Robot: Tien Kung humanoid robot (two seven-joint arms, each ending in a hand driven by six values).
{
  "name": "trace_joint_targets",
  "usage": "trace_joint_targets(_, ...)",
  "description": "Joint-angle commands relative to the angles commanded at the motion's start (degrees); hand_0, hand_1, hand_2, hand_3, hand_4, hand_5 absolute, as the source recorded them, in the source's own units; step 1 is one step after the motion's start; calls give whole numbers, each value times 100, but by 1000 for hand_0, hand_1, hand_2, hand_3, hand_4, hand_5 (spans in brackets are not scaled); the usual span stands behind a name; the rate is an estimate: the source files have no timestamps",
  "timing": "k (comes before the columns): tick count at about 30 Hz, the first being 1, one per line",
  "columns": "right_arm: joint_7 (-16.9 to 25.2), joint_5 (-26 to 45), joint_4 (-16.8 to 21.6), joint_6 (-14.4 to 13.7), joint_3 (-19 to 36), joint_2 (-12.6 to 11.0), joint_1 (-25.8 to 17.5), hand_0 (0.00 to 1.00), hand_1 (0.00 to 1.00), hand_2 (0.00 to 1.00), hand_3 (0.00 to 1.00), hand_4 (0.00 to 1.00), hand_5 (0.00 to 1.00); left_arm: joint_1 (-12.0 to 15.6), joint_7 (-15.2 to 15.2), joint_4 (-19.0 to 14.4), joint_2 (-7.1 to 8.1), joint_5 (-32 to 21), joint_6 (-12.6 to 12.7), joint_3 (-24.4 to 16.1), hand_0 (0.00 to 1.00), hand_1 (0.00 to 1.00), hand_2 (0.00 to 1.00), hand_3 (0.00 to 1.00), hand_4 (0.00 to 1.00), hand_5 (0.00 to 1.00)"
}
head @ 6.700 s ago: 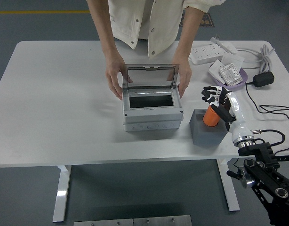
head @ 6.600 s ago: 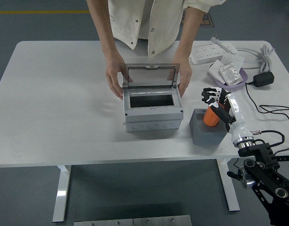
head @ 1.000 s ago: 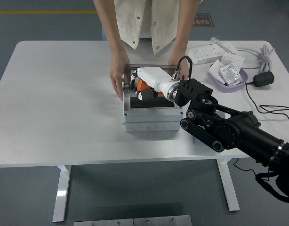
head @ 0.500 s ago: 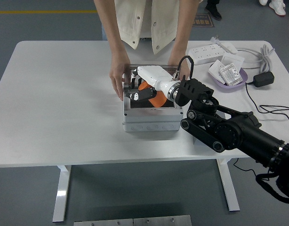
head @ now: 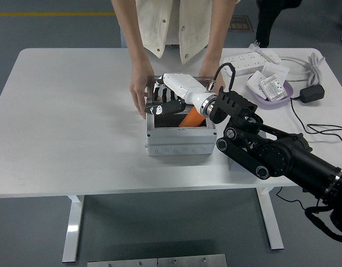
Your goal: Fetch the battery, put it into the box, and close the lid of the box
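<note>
Head view: the grey plastic junction box (head: pixel 179 136) sits near the middle of the white table (head: pixel 71 128), slightly toward the far edge, with its clear hinged lid (head: pixel 207 81) standing up at the back. The orange cylindrical battery (head: pixel 191 118) lies tilted inside the box's dark opening, toward its right half, with the upper end hidden under the robot's wrist. The right hand (head: pixel 164 104), white-shelled with black fingers, hangs over the left part of the opening, just beside the battery; its fingers (head: pixel 155 108) are mostly closed, and whether they still hold the battery cannot be told. The black right arm (head: pixel 271 153) runs from the lower right corner of the picture across the near right part of the table to the box.

A person in a cream jacket (head: pixel 176 25) stands at the far edge. The person's one hand (head: pixel 138 95) presses against the left side of the box and lid; the other hand (head: pixel 216 83) is at the right side, partly hidden behind the robot's wrist.

Toward the far right corner lie a white power strip (head: pixel 246 60), a shallow purple tray (head: pixel 283 92) holding small white packets, a coiled grey cable (head: pixel 314 61) and a black power adapter (head: pixel 311 93). A dark grey holder block (head: pixel 232 149) beside the box on the right is mostly covered by the arm.
</note>
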Motion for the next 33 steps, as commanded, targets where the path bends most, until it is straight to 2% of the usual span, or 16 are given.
trace_joint_targets(8, -456, 15, 625, 585, 373, -211, 185, 191, 278, 335, 415, 933, 527, 16, 39, 0, -30, 93, -13, -52, 650, 721, 637, 603, 634, 382)
trace_joint_targets(11, -540, 38, 712, 705, 511, -263, 298, 193, 275, 333, 408, 939, 539, 12, 38, 0, -29, 63, -14, -12, 650, 721, 635, 601, 632, 379)
trace_joint_targets(14, -560, 37, 658, 737, 610, -296, 412, 193, 275, 333, 408, 939, 539, 6, 39, 0, -26, 40, -16, 22, 650, 721, 635, 601, 632, 379)
trace_joint_targets(16, -544, 62, 536, 731, 653, -323, 510, 192, 274, 332, 405, 948, 568, 2, 43, 0, -27, 45, -20, 27, 649, 721, 635, 602, 633, 376)
trace_joint_targets(22, -518, 130, 211, 720, 721, -398, 732, 192, 274, 332, 405, 948, 568, 1, 60, 0, -31, 121, -28, -25, 649, 721, 635, 602, 633, 376)
trace_joint_targets(23, -518, 138, 178, 725, 726, -408, 753, 227, 300, 346, 430, 964, 678, 2, 63, 0, -30, 132, -28, -34, 649, 721, 633, 600, 632, 374)
trace_joint_targets(28, -510, 189, 59, 736, 715, -418, 794, 227, 300, 346, 430, 964, 678, 1, 61, 0, -24, 140, -29, -37, 649, 721, 633, 600, 632, 374)
trace_joint_targets(29, -508, 198, 44, 736, 711, -416, 796, 270, 320, 362, 447, 998, 820, 0, 60, 0, -24, 137, -29, -33, 649, 721, 632, 601, 627, 363)
trace_joint_targets(33, -479, 224, -57, 704, 695, -396, 801, 270, 320, 362, 447, 998, 820, -10, 56, 0, -28, 134, -29, -24, 649, 721, 632, 601, 627, 363)
